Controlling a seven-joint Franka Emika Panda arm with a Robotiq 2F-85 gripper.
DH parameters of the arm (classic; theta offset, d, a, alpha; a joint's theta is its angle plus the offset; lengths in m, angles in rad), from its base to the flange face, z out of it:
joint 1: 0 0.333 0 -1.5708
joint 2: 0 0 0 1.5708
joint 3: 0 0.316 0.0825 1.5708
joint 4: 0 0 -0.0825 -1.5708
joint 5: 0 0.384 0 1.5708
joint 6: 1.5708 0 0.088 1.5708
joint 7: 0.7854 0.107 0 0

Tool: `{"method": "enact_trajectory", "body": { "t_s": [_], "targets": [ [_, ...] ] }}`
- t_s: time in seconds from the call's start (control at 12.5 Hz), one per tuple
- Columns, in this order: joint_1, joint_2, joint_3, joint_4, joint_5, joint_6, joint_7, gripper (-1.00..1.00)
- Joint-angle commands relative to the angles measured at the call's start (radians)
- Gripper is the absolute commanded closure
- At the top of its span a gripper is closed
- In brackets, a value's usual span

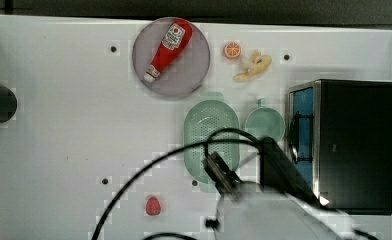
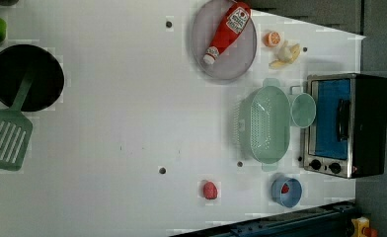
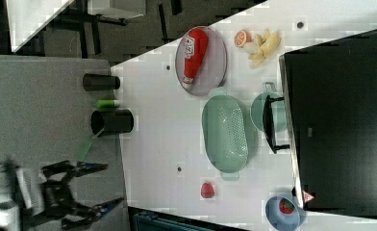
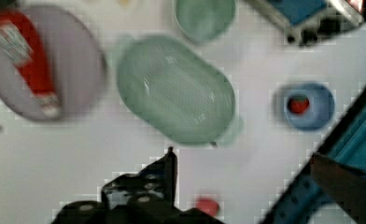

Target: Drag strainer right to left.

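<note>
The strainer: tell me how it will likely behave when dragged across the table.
The strainer looks like thin perforated plastic, so probably light and stiff. Its broad oblong basin sits flat, so it should slide rather than roll. The smooth white table may let it skid or swivel if pushed off-centre.

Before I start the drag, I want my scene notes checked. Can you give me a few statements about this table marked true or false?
1. The ketchup bottle lies on the round plate. True.
2. The strainer holds a strawberry. False: its basin is empty; one strawberry sits in the blue bowl.
3. The mug stands between the strainer and the toaster oven. True.
4. The pincer grips the strainer. False: it is open, off the table's edge in the right view.
5. The spatula is red. False: it is green.
</note>
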Motion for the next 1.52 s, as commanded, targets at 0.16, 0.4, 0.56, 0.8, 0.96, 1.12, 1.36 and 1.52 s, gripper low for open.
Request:
{"method": "enact_trajectory", "body": {
  "t_s": [0.16,0.4,0.56,0.8,0.96,1.12,1.36,1.52],
  "targets": [
    [-0.001,0.129,0.021,-0.082,0.004,0.019,0.002,-1.00],
    [0.000,0.229,0.044,-0.163,0.004,0.181,0.156,-1.00],
    [0.001,0.304,0.057,-0.210,0.004,0.316,0.272,-1.00],
    [0.001,0.407,0.067,-0.277,0.004,0.500,0.465,-1.00],
    [0.005,0.465,0.071,-0.327,0.004,0.613,0.569,-1.00],
    [0.008,0.520,0.076,-0.385,0.004,0.746,0.644,-1.00],
    [0.012,0.605,0.082,-0.470,0.005,0.943,0.649,-1.00],
    [0.016,0.684,0.084,-0.482,0.005,1.041,0.649,-1.00]
  ]
}}
